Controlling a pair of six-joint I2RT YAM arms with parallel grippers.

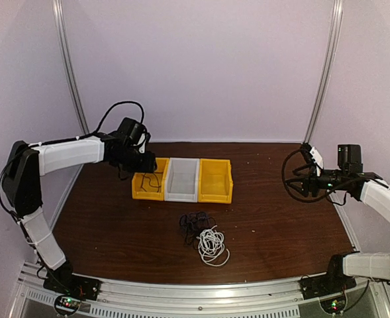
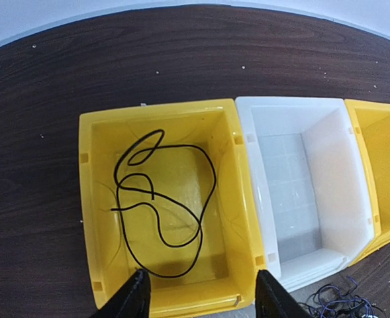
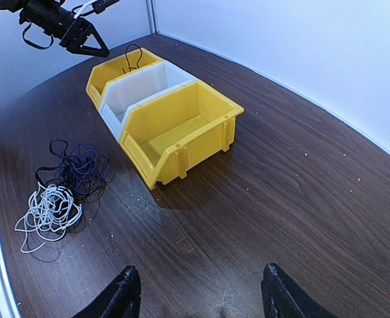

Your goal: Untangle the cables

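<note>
Top external view: the left gripper (image 1: 144, 162) hovers over the left-hand yellow plastic bin (image 1: 139, 192) of a row of three, beside a white plastic bin (image 1: 182, 180) and a second yellow bin (image 1: 216, 181). In the left wrist view its jaws stand wide apart and hold nothing. Directly below them a single thin black cable (image 2: 148, 193) lies in loose loops on the bin floor. The remaining tangle sits mid-table, nearer the arm bases. It is a bundle of dark cables (image 1: 195, 225) with a coiled white cable (image 1: 212, 246) touching its near-right side. It has no clear long axis. The left arm looks somewhat nearer to it. The right gripper (image 3: 198, 278) hangs well off to the right, wide open and empty.
</note>
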